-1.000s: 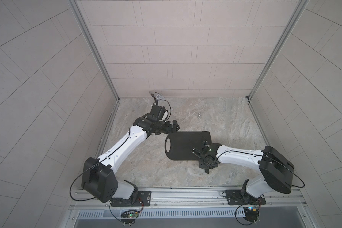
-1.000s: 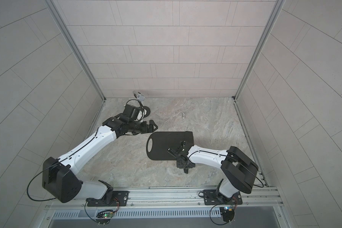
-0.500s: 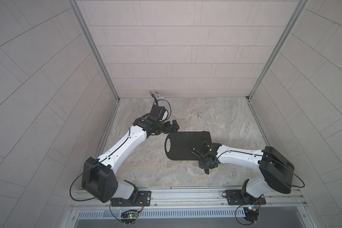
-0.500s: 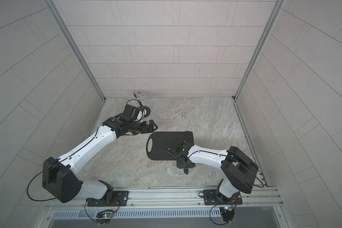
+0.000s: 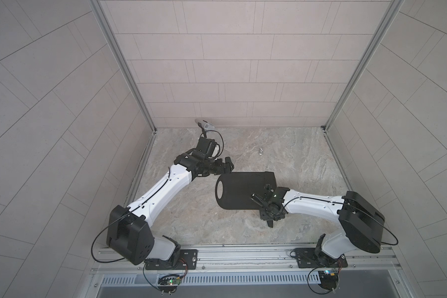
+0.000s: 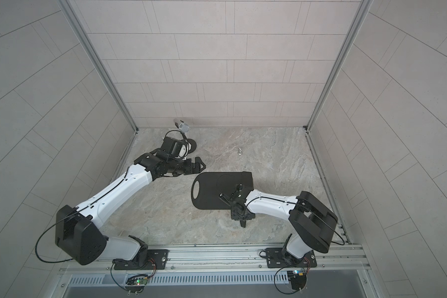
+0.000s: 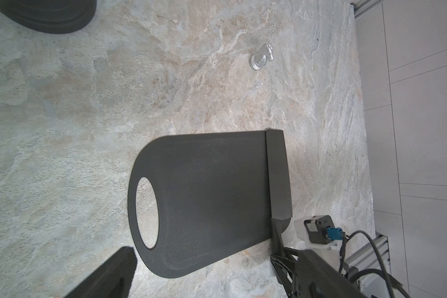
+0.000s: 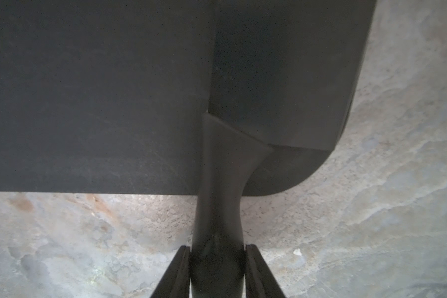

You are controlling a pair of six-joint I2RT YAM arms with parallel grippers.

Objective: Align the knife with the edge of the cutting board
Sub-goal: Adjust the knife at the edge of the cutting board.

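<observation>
Left tool (image 5: 228, 165) spread, empty, hovering off the hole end of the cutting board (image 5: 240, 191), pinning nothing. Knife (image 7: 278, 175) flat along the board's opposite end, handle clenched in right tool (image 8: 217, 247). Risks dragging the loose board on any nudge, or skewing the blade on release.

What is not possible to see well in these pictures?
Both top views: the knife blade is black on the black board; outline lost.
Right wrist view: the handle's end is cut off by the frame, past the right gripper.
Left wrist view: the microphone base is cut off by the frame.
</observation>
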